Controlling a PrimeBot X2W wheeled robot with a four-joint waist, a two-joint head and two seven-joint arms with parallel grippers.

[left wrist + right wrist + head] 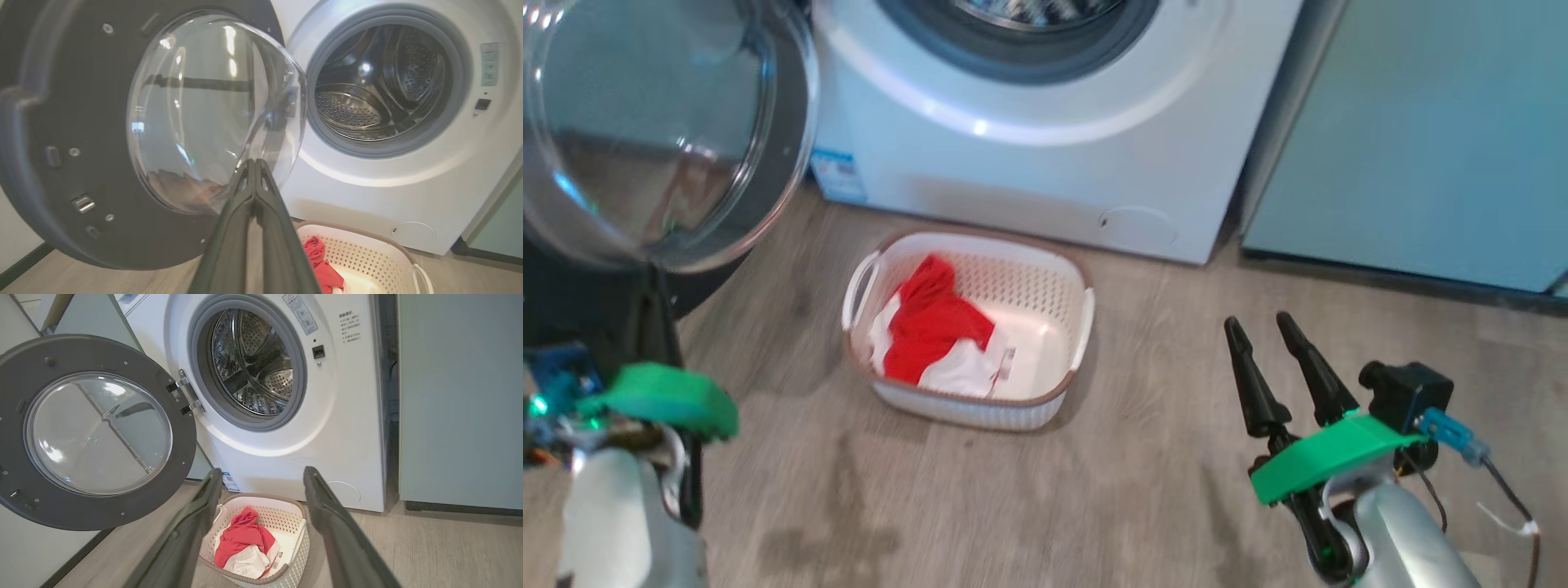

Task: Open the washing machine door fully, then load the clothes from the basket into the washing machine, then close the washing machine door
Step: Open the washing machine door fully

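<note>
While door (654, 147) stands open, head view: clothes (935, 322) in basket (980, 408) before washing machine (1029, 188), my right gripper (1258, 320) spread, empty. Left wrist: my left gripper (254, 163) pressed together, before the door. Right wrist: basket between my spread jaws.

You had a grey-brown wood-look floor (1143, 490) before you
A pale teal cabinet (1421, 139) stood on the right; a white wall (24, 547) met a dark skirting strip (77, 555).
</note>
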